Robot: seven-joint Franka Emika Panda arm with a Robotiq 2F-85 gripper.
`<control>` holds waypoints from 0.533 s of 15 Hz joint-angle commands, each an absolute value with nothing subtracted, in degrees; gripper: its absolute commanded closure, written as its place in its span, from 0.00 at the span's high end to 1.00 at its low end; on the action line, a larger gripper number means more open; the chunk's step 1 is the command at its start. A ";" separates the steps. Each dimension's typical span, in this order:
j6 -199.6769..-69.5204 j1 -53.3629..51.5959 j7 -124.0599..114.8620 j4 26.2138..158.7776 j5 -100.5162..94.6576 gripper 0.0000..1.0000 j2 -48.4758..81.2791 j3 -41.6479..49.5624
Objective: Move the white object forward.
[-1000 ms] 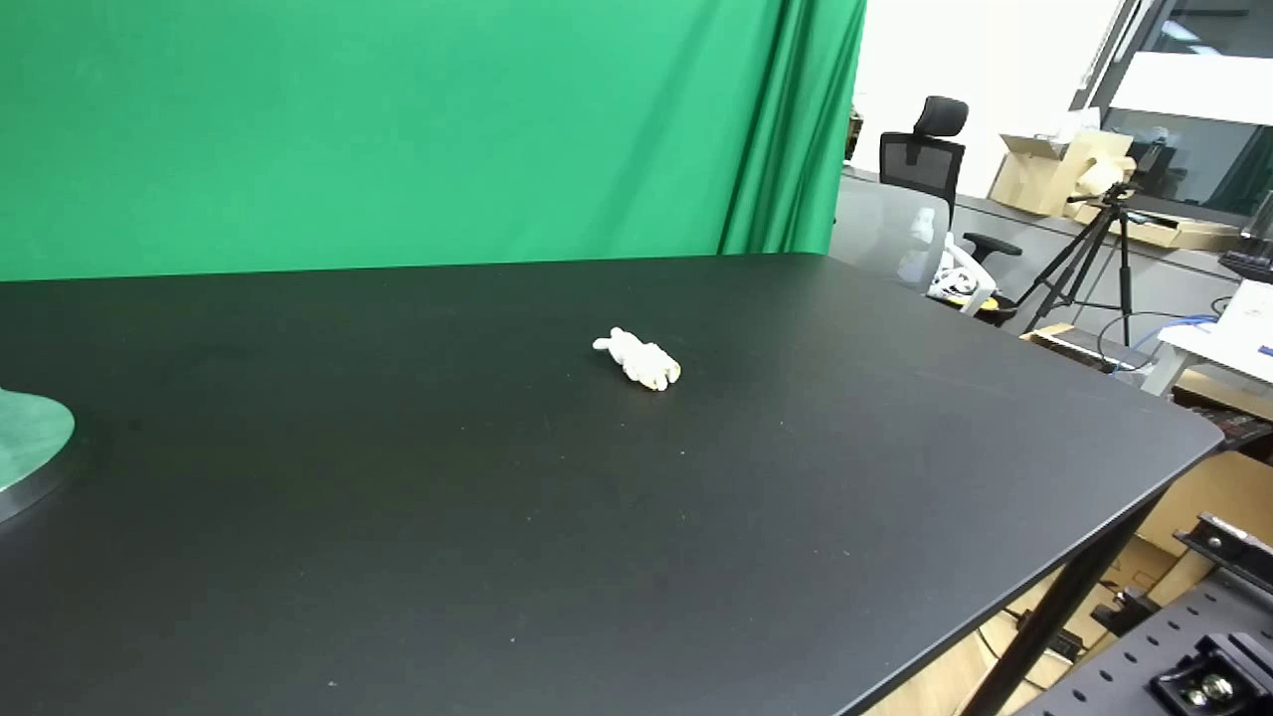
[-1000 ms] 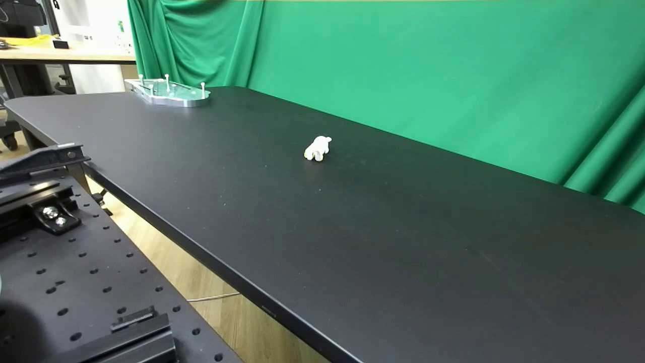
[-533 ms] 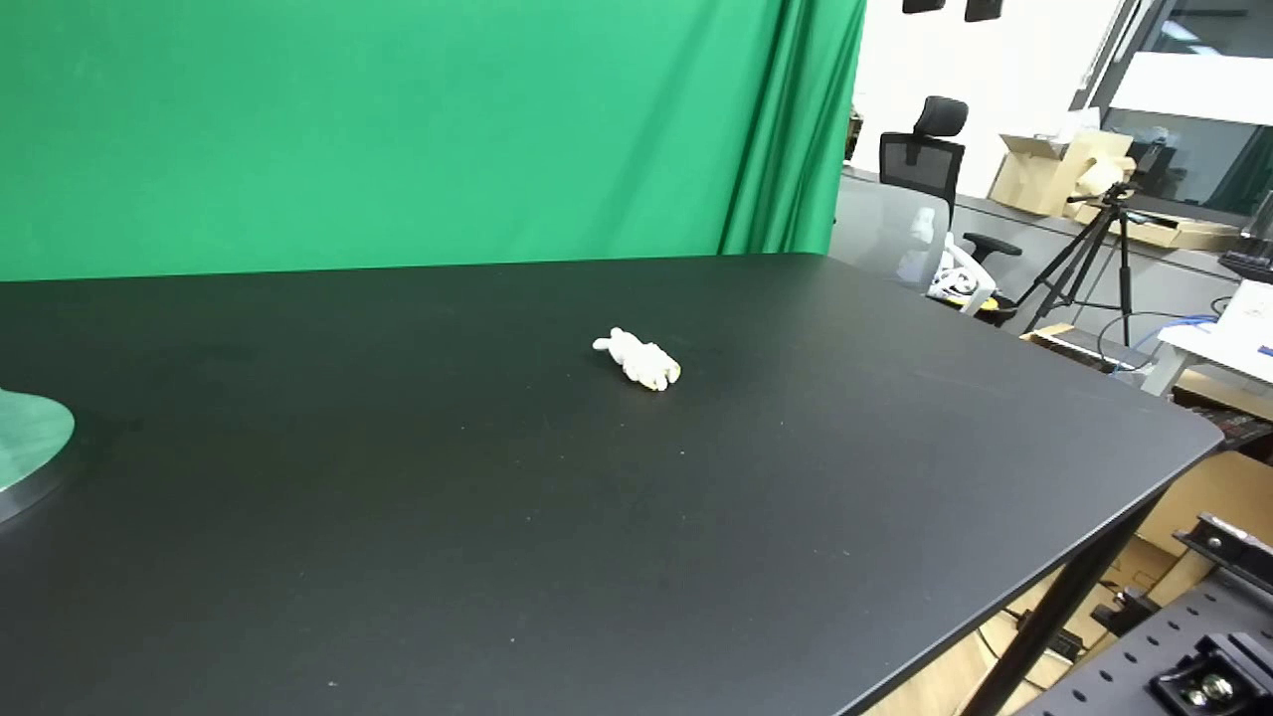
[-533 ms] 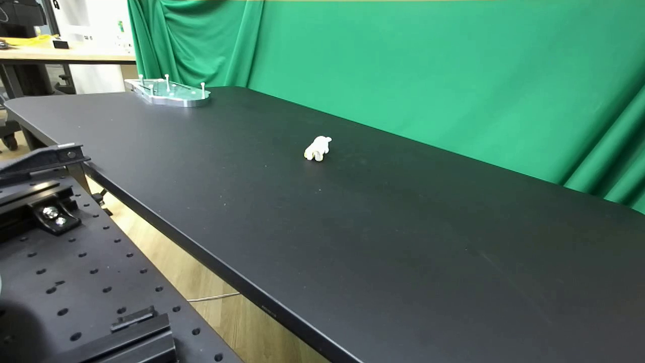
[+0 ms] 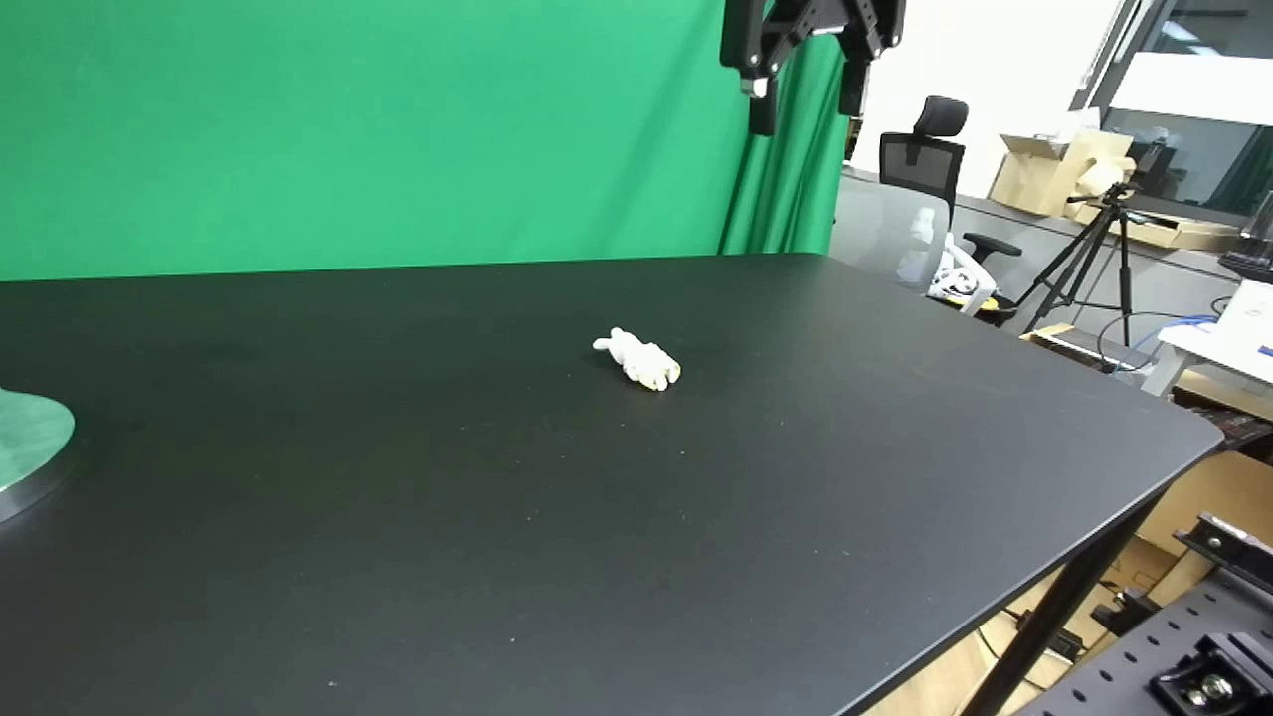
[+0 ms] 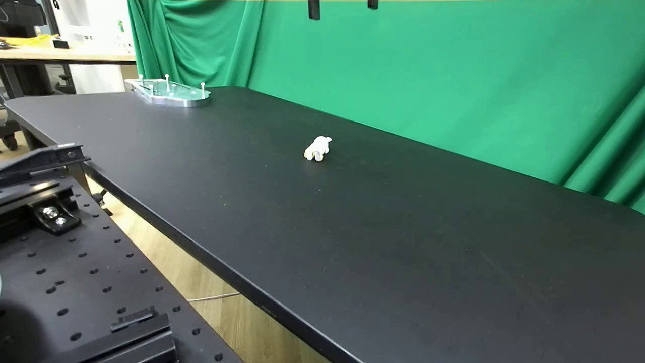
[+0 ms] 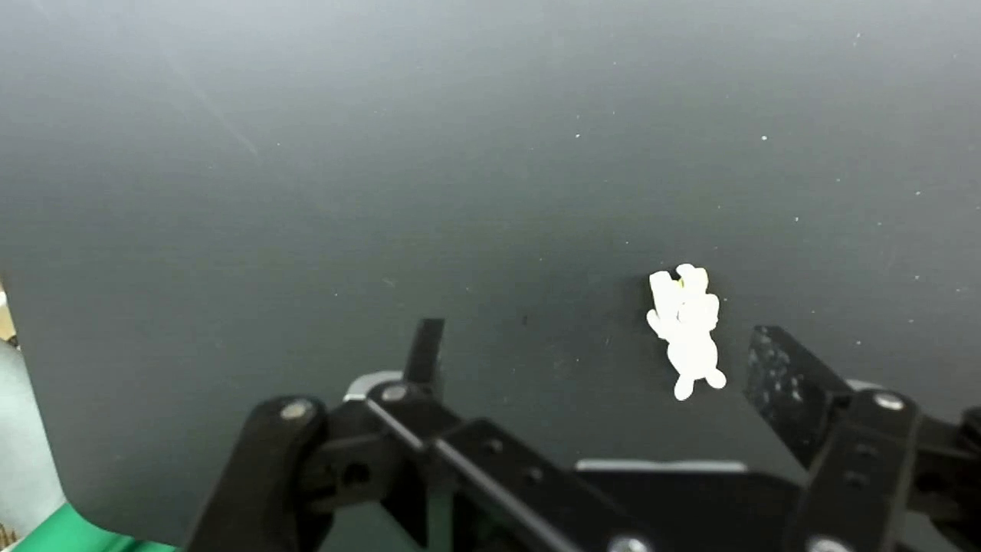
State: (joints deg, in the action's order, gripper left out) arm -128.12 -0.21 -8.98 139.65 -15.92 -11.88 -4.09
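The white object [image 7: 692,330] lay on the black table [image 5: 398,497]; the wrist view showed it as a lumpy thing with stubby limbs, two rounded knobs at its lower end and a touch of yellow near its upper one; the gripper [image 7: 599,337] had its jaws wide apart, and in that view the object appeared between them, closer to the one at the right; in both exterior views the gripper hung high over the table, cut off by the top edge, well apart from the object; a green curtain [image 5: 398,129] hung behind the table; a pale green disc [image 5: 30,438] sat partly in view in an exterior view; a clear plate [image 6: 174,102] with upright posts rested near a far corner; a perforated panel [image 6: 113,262] stood beside the table; an office chair [image 5: 923,164] and a tripod [image 5: 1114,204] stood beyond.
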 commanded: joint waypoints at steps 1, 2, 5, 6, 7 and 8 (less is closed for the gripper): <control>-129.74 -0.39 -16.32 137.52 -16.30 1.00 -5.72 -5.45; -129.95 -0.83 -15.87 137.01 -15.15 1.00 -4.02 -5.39; -129.46 -1.17 -13.93 135.07 -12.76 1.00 -0.05 -4.56; -130.60 -1.52 -13.39 137.90 -14.02 1.00 -2.59 -4.71; -130.60 -1.58 -13.38 137.27 -13.47 1.00 -1.39 -4.53; -130.60 -1.61 -13.37 136.74 -13.36 1.00 -0.57 -4.35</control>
